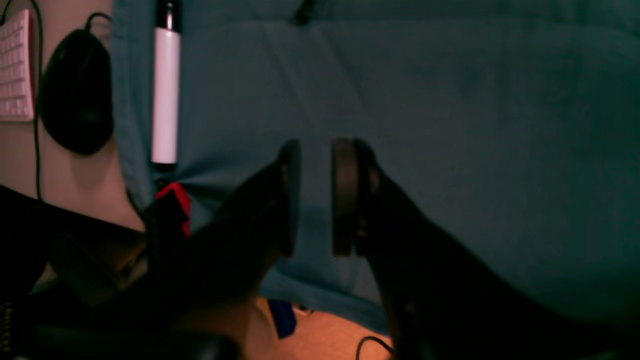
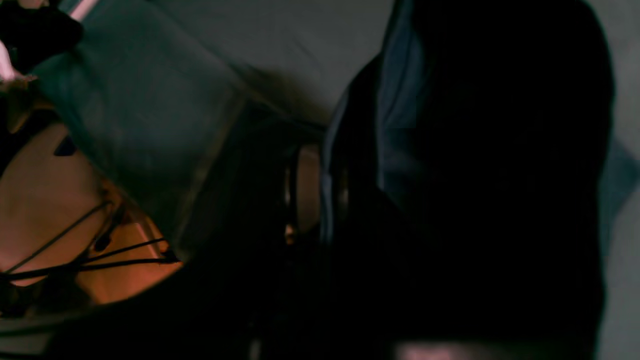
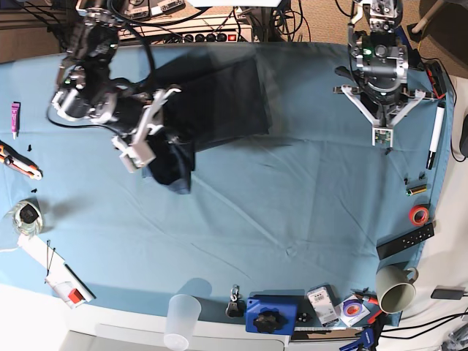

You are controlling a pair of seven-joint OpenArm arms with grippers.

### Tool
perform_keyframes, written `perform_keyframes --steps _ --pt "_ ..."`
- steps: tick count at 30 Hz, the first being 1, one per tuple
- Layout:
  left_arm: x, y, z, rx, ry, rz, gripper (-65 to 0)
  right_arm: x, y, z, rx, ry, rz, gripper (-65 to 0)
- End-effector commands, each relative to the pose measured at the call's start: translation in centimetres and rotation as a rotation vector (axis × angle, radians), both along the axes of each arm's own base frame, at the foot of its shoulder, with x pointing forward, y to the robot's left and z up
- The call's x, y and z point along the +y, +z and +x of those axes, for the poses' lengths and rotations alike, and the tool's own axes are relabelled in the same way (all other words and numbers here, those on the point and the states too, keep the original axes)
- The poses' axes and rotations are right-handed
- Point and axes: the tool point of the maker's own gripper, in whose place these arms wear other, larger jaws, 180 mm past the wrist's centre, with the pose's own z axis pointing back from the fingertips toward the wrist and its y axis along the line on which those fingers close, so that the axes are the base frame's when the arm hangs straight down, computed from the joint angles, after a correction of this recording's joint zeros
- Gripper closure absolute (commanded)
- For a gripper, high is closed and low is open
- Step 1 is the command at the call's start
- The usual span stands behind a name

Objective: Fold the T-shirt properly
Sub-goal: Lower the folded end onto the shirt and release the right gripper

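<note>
The dark navy T-shirt [image 3: 219,99] lies bunched at the back left of the sky-blue table cloth [image 3: 292,205]; one end hangs in a crumpled fold. In the base view my right gripper [image 3: 170,142] is shut on that fold. The right wrist view shows a strip of navy fabric [image 2: 400,115] pinched between the pads, and the rest of the T-shirt is dark and fills the view's right half. My left gripper [image 3: 381,137] hovers over bare cloth at the back right, far from the T-shirt. In the left wrist view the left gripper [image 1: 316,197] shows a narrow gap with nothing in it.
A white marker [image 3: 436,128] lies near the right edge, beside a black mouse [image 1: 75,90] and a keyboard [image 1: 15,65]. Red tape [image 3: 418,214], a black remote [image 3: 404,241] and a beige mug [image 3: 395,289] sit front right. A clear cup [image 3: 183,314] and a blue tool [image 3: 270,314] line the front edge.
</note>
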Motion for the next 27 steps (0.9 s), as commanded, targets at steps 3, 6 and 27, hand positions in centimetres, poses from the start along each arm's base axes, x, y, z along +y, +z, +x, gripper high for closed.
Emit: perform_keyframes --steps 3,6,27 --pt "0.3 0.9 0.5 -0.039 -0.007 0.01 -9.8 1.6 0.9 0.6 -0.052 0.02 0.02 0.0" --pt "0.3 0.9 0.6 -0.04 -0.007 0.01 -9.8 3.1 0.4 0.2 -0.042 0.062 0.0 0.0" --pt "0.3 1.1 0.8 -0.057 -0.012 0.014 -9.9 9.0 -0.1 -3.5 0.01 0.268 0.074 -17.3"
